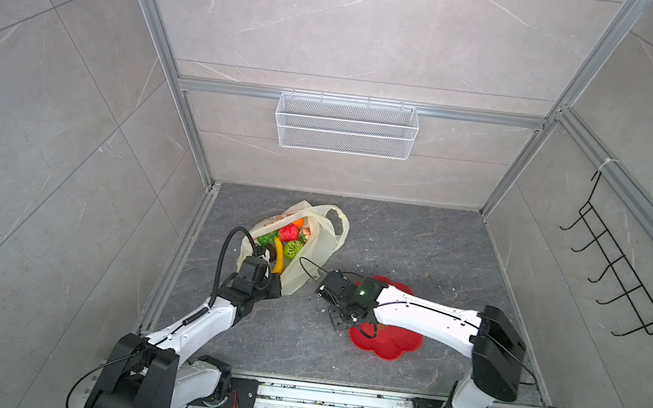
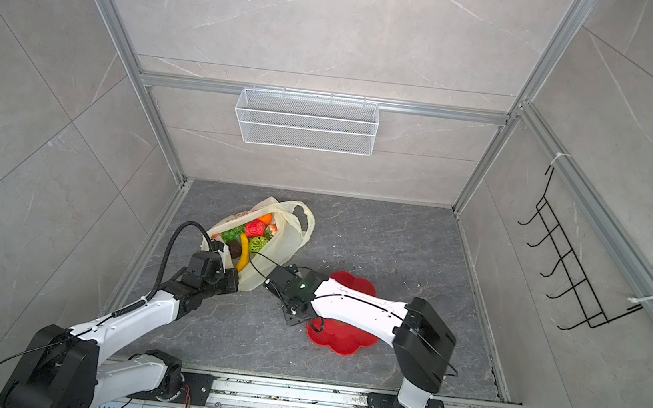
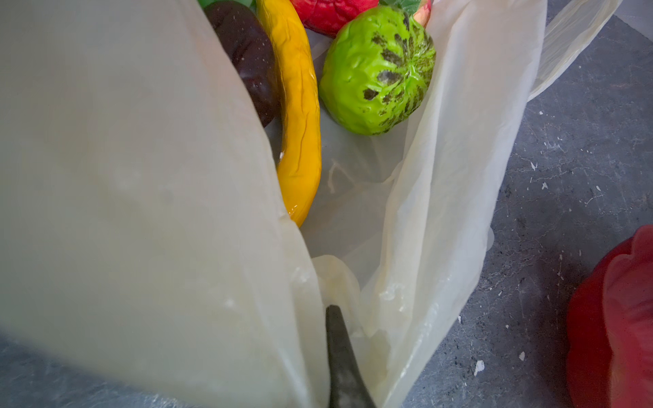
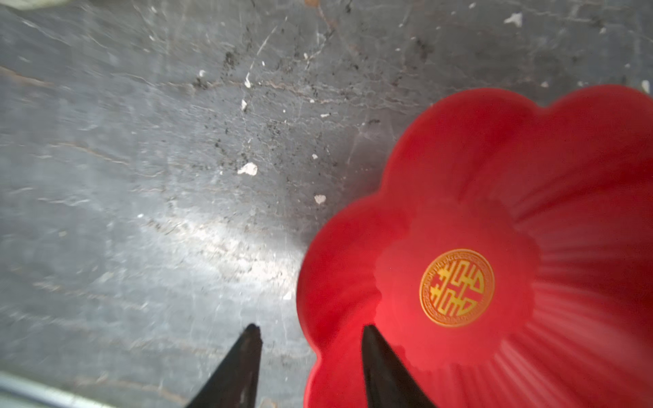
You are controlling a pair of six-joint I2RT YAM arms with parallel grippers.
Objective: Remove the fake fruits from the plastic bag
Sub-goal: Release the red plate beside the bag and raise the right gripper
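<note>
My left hand (image 3: pixel 334 318) is clamped shut on the near edge of the bag (image 1: pixel 313 249), which lies on the counter (image 1: pixel 417 240) with its long axis running away from me, mouth gaping upward. The fruit (image 1: pixel 288 233) sits inside, the banana (image 1: pixel 278 255) lengthwise with its tip toward that hand. My right hand (image 4: pixel 310 330), jaws apart and empty by the plate (image 4: pixel 530 159), is the free one, and the fruit lies ahead to its left
</note>
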